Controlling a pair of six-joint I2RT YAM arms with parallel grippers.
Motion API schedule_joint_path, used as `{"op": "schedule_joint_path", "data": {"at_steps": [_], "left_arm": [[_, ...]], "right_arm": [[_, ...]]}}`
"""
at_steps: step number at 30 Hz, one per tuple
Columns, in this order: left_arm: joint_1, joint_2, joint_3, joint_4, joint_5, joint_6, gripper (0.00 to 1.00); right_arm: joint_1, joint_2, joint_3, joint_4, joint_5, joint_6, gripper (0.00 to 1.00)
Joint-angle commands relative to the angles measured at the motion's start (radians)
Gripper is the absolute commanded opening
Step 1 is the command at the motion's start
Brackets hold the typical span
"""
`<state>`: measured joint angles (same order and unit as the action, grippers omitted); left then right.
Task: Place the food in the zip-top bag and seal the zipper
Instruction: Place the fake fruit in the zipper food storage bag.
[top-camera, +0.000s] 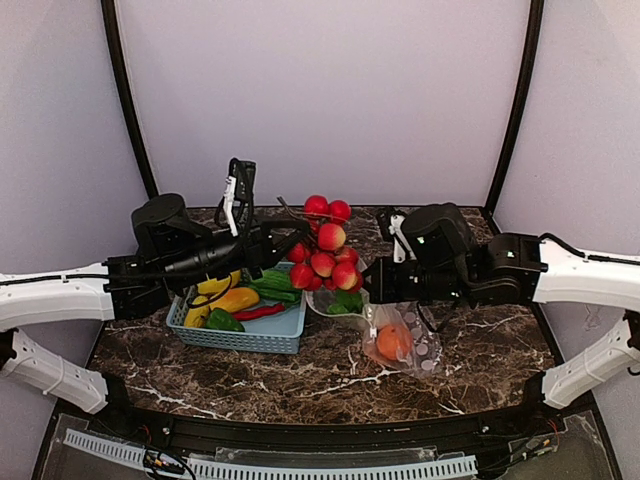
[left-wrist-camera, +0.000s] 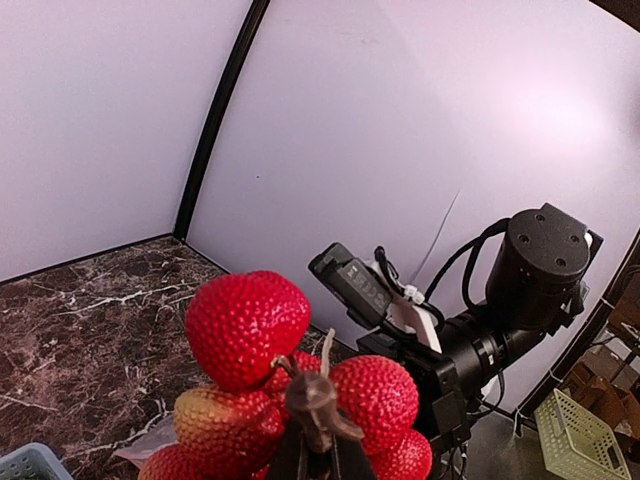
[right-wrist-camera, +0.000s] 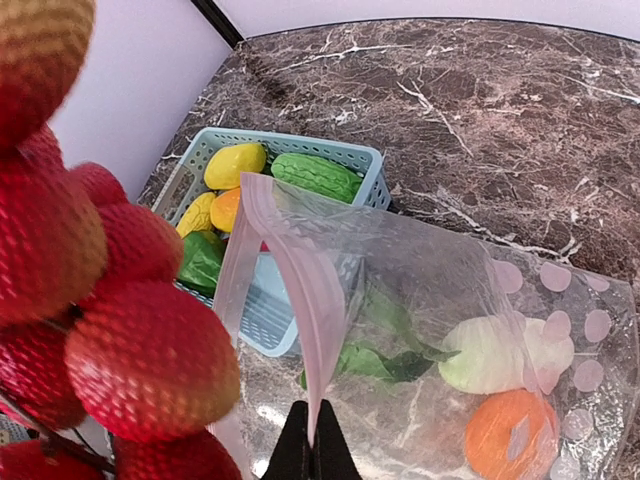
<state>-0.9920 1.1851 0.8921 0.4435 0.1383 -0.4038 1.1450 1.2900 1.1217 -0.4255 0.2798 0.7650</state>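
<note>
Blue lattice basket (top-camera: 250, 338) sits below and to the left of my left gripper (left-wrist-camera: 318, 448). It holds the food not yet bagged: a yellow pepper (right-wrist-camera: 235, 165), a green cucumber (right-wrist-camera: 315, 175) and a red chili (top-camera: 258, 312), among others.

My left gripper is closed on the brown stem of the strawberry cluster (top-camera: 325, 255). The cluster is held clear of the marble tabletop (top-camera: 300, 385), above the basket's right end and level with the bag mouth. I judge this is a carry position for lowering the cluster into the opening. The berries are red with dimpled skin, and some fade to yellow.

To the right of the cluster, the zip-top bag (top-camera: 405, 345) slopes from my right gripper down to the tabletop. It is clear plastic printed with pale dots. Inside it are leafy greens (right-wrist-camera: 380, 360), a white radish (right-wrist-camera: 490, 355) and an orange (right-wrist-camera: 510, 435), the greens nearest the mouth.

My right gripper (right-wrist-camera: 310, 445) is clamped on one lip of the bag mouth. Lifting that lip keeps the mouth open toward the cluster. The zipper (right-wrist-camera: 305, 310) shows as a pinkish strip rising from my fingertips. It is unsealed.
</note>
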Motion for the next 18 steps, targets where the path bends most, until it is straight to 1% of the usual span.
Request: {"op": "schedule_joint_path", "data": {"at_steps": [1,5,11,15,18], "left_arm": [[-0.033,0.029,-0.052,0.110,-0.043,0.015,0.01],[-0.055,0.044,-0.089,0.121,-0.055,0.010,0.01],[-0.069,0.089,-0.086,0.059,-0.021,0.007,0.01],[-0.070,0.120,-0.041,-0.010,0.014,0.021,0.01],[-0.071,0.152,0.033,-0.093,0.048,0.045,0.01]], "right_arm": [[-0.008,-0.056,0.011,0.034,0.005,0.053,0.00],[-0.010,-0.095,-0.002,0.040,0.023,0.080,0.00],[-0.014,-0.129,-0.027,0.065,0.018,0.088,0.00],[-0.015,-0.122,-0.035,0.084,-0.007,0.072,0.00],[-0.015,-0.107,-0.038,0.086,-0.010,0.072,0.00]]}}
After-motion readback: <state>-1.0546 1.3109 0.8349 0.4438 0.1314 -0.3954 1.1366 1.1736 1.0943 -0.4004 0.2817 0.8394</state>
